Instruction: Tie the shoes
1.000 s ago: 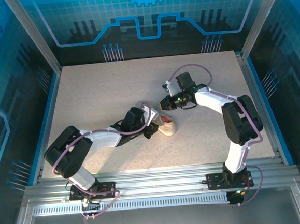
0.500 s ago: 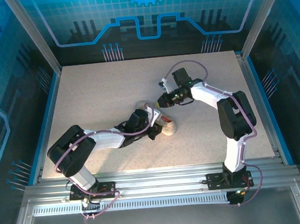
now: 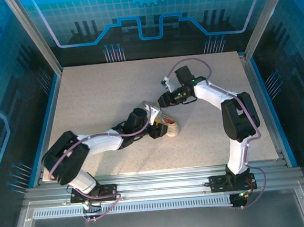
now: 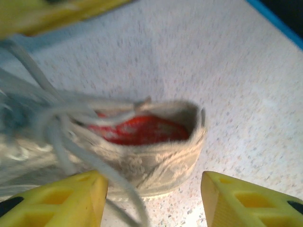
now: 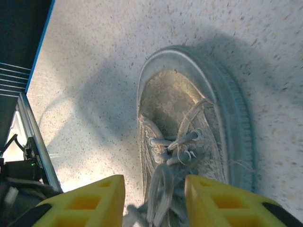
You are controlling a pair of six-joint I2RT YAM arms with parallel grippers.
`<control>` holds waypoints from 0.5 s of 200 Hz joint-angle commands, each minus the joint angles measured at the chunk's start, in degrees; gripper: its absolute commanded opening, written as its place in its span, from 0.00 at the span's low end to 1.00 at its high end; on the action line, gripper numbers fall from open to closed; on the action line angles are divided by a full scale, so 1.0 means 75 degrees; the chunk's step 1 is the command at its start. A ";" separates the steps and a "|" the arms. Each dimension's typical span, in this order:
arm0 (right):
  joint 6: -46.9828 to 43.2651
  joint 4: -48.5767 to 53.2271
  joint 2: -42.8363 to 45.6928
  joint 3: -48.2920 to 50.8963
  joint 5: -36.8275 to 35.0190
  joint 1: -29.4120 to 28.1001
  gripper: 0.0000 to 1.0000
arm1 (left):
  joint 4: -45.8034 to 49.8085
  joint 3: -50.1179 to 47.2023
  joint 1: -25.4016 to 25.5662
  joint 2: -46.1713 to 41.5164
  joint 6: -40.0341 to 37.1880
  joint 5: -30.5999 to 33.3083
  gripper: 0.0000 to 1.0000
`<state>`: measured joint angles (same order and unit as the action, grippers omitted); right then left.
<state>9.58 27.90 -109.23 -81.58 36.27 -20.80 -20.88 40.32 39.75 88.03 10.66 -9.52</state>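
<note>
The small whitish-grey shoe [image 3: 171, 129] lies on the table's middle, its red lining [image 4: 142, 130] facing the left wrist camera. My left gripper [image 3: 155, 125] hovers above the shoe's left side, by the heel [image 4: 161, 163]. Its yellow fingers [image 4: 61, 201] stand open, and one thin white lace [image 4: 102, 168] trails past the left finger. My right gripper [image 3: 163, 99] hovers just behind the shoe, looking down on the toe [image 5: 189, 94]. It is open, and a loose loop of lace [image 5: 161, 189] hangs between its fingers without being pinched.
The speckled tabletop [image 3: 103, 96] is bare around the shoe. A blue rim [image 3: 47, 121] and metal frame posts [image 3: 30, 33] border it. The arm bases [image 3: 90, 192] stand on the near rail.
Both grippers have gone from shut to open, letting go of the laces. The right gripper has barely moved. The left arm has stretched out a little.
</note>
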 commanded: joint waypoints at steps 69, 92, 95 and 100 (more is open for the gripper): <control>0.0992 -0.1407 0.0990 0.3172 -0.0867 0.0911 0.30 | 0.0704 -0.1023 -0.1126 -0.1118 0.1265 -0.0485 0.37; 0.1266 -0.1906 0.1043 0.3604 -0.0864 0.0555 0.27 | 0.0633 -0.0943 -0.1153 -0.0592 0.1699 -0.0125 0.33; 0.1294 -0.1949 0.1060 0.3655 -0.0897 0.0528 0.27 | 0.0664 -0.0926 -0.1162 -0.0533 0.1742 -0.0059 0.32; 0.1344 -0.2037 0.1101 0.3748 -0.0930 0.0445 0.27 | 0.0727 -0.0884 -0.1173 -0.0434 0.1814 0.0052 0.30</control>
<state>16.45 19.62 -101.84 -55.27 29.76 -14.66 -16.71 33.36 31.59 81.82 19.64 -11.70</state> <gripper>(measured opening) 0.277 0.327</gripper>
